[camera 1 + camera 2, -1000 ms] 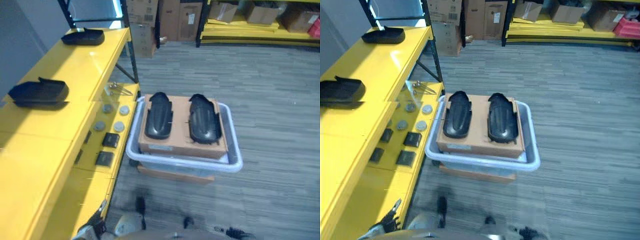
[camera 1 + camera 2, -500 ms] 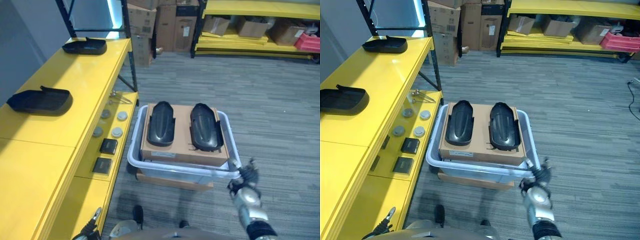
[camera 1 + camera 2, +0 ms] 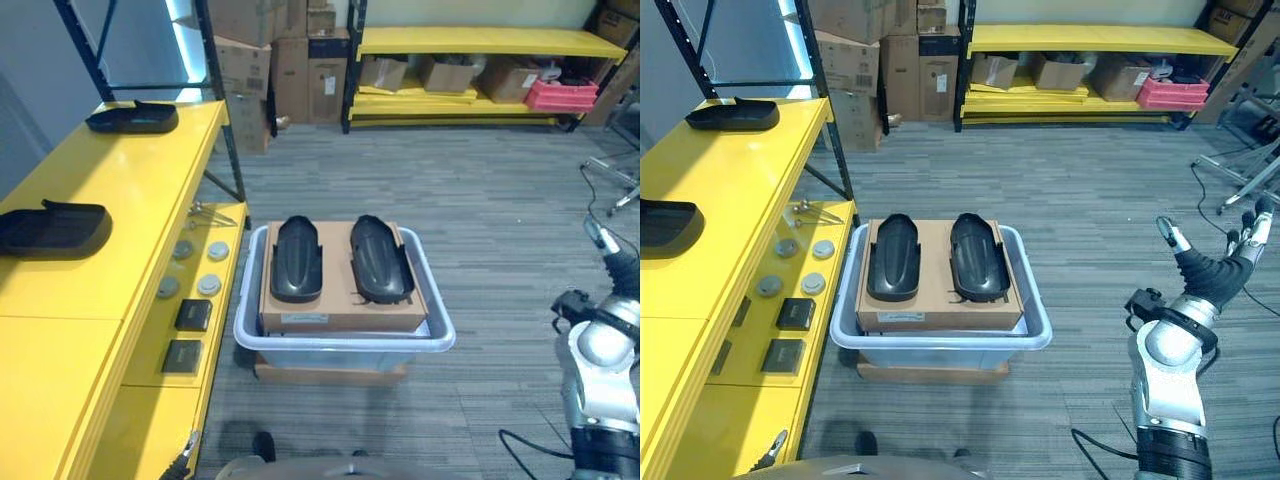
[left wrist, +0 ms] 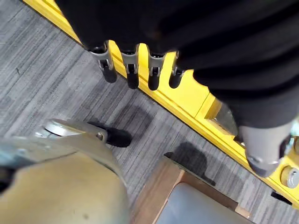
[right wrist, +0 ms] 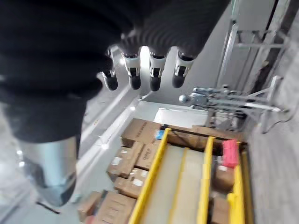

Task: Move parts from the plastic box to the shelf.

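A clear plastic box (image 3: pixel 441 336) stands on the floor beside the yellow shelf (image 3: pixel 120 200). A cardboard box in it carries two black moulded parts, one on the left (image 3: pixel 297 258) and one on the right (image 3: pixel 379 257). Two more black parts lie on the shelf top, one near (image 3: pixel 52 228) and one far (image 3: pixel 132 118). My right hand (image 3: pixel 1218 266) is raised well to the right of the box, fingers straight and spread, holding nothing. My left hand (image 4: pixel 136 70) hangs low by the shelf's front edge, fingers relaxed and empty.
The shelf's lower level holds round discs (image 3: pixel 209 284) and small black blocks (image 3: pixel 193 314). A wooden base (image 3: pixel 330 375) sits under the box. Cardboard boxes (image 3: pixel 250 60) and another yellow rack (image 3: pixel 470 45) line the back. A metal stand (image 3: pixel 1240 160) is at the far right.
The camera has tilted up, widening the scene. My right hand rose from the box's front right corner out to the right. The parts have not moved.
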